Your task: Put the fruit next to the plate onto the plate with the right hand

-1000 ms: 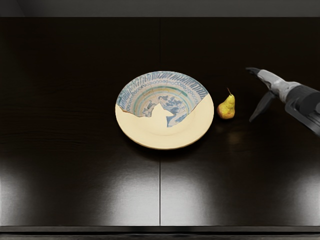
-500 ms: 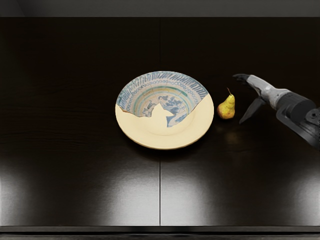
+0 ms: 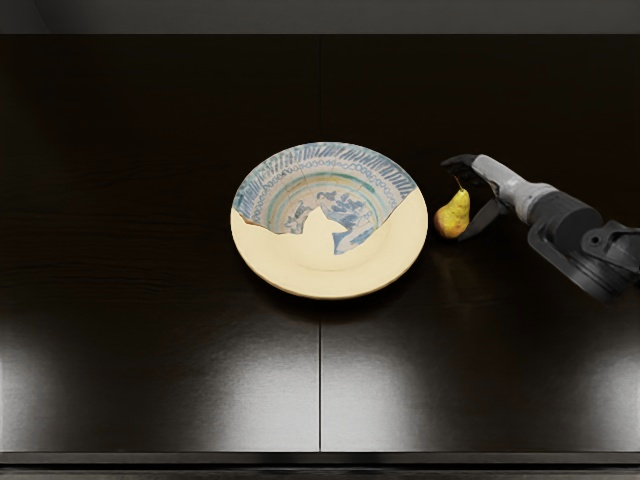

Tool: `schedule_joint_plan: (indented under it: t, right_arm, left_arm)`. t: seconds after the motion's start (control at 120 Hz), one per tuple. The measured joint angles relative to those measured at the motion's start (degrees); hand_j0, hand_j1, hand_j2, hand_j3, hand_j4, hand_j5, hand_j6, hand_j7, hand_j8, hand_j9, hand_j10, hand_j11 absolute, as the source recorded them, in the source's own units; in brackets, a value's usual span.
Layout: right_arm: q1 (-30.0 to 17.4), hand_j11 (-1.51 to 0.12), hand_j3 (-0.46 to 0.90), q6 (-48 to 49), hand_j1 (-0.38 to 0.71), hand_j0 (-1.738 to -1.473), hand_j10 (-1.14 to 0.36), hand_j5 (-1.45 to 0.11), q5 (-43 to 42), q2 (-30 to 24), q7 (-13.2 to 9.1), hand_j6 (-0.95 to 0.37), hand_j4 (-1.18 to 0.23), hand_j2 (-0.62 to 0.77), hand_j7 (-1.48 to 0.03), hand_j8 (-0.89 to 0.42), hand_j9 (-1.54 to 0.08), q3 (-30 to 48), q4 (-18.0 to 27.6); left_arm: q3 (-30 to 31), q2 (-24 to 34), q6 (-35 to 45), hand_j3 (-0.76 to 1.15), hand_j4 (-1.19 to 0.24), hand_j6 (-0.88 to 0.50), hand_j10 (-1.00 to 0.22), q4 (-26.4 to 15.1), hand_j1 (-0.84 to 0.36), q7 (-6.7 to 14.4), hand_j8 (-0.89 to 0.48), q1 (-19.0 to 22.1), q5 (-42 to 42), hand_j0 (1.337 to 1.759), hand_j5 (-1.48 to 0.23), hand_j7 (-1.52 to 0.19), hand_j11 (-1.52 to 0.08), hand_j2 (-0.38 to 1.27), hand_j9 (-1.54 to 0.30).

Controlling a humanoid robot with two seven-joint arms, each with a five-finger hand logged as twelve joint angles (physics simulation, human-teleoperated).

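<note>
Pear (image 3: 452, 214) sits on bench (image 3: 150, 350) just right of plate (image 3: 300, 275). Right hand (image 3: 478, 188) lies beyond it, farther from plate. Fingers (image 3: 460, 160) spread open, bracketing pear, holding nothing.

Dim, sharp render, soft glare patches on dark table (image 3: 200, 390)

Upright yellow pear (image 3: 453, 214) beside patterned plate (image 3: 330, 285)

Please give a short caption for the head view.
Right hand, fingers open, at the pear beside the plate on a dark table.
</note>
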Motion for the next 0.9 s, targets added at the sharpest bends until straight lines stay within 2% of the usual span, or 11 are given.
schedule_joint_plan:
  t: [0.317,0.9]
  right_arm:
    - [-0.1,-0.34,0.00,-1.2,-0.03,-1.658,-0.26,-0.34,-0.1,0.0,0.0,-0.27,-0.26,-0.05,-0.34,-0.27,-0.34,-0.1,1.3]
    - [-0.9,-0.51,0.00,-1.6,0.12,-1.658,-0.40,-0.51,-0.8,-1.6,0.2,-0.40,-0.40,-0.08,-0.51,-0.40,-0.51,-0.4,3.2]
  left_arm:
    - [0.0,0.0,0.0,0.00,0.00,0.00,0.00,0.0,0.35,0.0,0.00,-0.1,0.0,1.658,0.00,0.00,0.00,0.00,0.00]
    - [0.0,0.0,0.0,0.00,0.00,0.00,0.00,0.0,0.35,0.0,0.00,-0.4,0.0,1.658,0.00,0.00,0.00,0.00,0.00]
